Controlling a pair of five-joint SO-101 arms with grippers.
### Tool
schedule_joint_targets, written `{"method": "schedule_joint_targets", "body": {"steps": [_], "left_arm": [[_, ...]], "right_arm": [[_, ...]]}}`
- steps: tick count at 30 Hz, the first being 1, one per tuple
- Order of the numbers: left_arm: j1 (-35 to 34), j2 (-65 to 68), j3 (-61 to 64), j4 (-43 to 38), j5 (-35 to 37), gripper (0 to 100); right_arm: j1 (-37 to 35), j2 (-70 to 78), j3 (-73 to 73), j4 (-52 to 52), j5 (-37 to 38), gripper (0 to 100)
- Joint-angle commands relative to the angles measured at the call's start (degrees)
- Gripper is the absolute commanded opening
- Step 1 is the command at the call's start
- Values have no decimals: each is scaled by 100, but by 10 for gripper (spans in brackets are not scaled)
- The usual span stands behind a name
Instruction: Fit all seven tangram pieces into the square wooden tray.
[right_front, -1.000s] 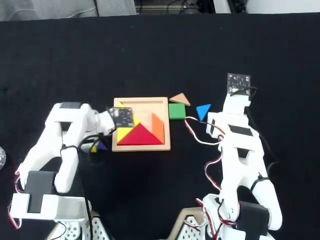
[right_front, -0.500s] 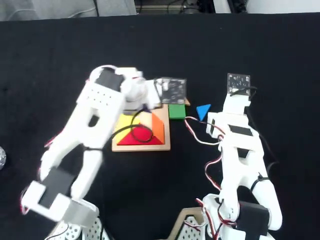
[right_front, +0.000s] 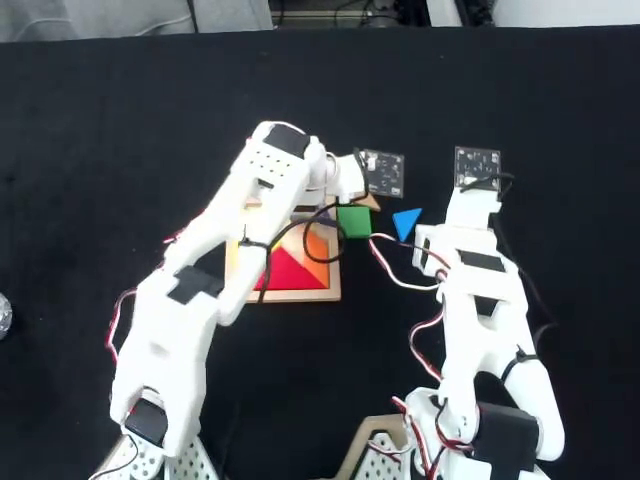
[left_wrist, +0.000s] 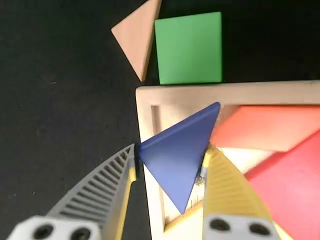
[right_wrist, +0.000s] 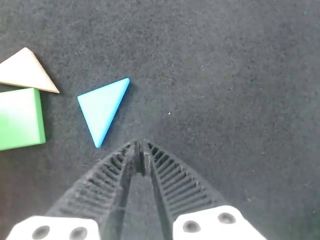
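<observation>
My left gripper (left_wrist: 169, 159) is shut on a dark blue triangle (left_wrist: 177, 150) and holds it over a corner of the square wooden tray (left_wrist: 146, 102). An orange piece (left_wrist: 260, 132) and a red triangle (left_wrist: 295, 180) lie in the tray. Just outside that corner lie a green square (left_wrist: 189, 47) and a tan triangle (left_wrist: 137, 37). A light blue triangle (right_wrist: 102, 107) lies on the cloth just ahead of my right gripper (right_wrist: 140, 150), which is shut on nothing. In the high view the left arm (right_front: 250, 215) stretches across the tray (right_front: 300, 293).
The table is covered in black cloth (right_front: 120, 130). The green square (right_front: 353, 221) and light blue triangle (right_front: 405, 222) lie between the two arms. The right arm (right_front: 480, 300) stands to the tray's right.
The left arm has swung from the tray's near left side across to its far right corner, carrying the dark blue triangle. The right arm has not moved.
</observation>
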Motion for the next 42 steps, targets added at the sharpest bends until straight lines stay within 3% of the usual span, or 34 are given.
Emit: {"method": "schedule_joint_targets", "body": {"steps": [1,9,15,26,28,33,38,42], "left_arm": [[75,176,-664,35,53,113],[66,229,-734,378,9,120],[13,229,-743,545,53,244],[4,220,-1253,615,176,245],[31,149,-1481,993,571,248],[207,-642,-3187,2927,1398,245],[-180,-1785,-4224,2936,2980,245],[-1103,-2760,-3899,2945,4255,245]], "right_arm": [[-62,-224,-57,-88,70,14],[-62,-242,-57,-70,70,15],[-70,-242,-57,-70,70,15],[-62,-233,-57,-70,70,15],[-62,-242,-57,-70,70,15],[-53,-242,-57,-70,70,13],[-53,-242,-40,-70,70,12],[-62,-242,-110,0,220,12]]}}
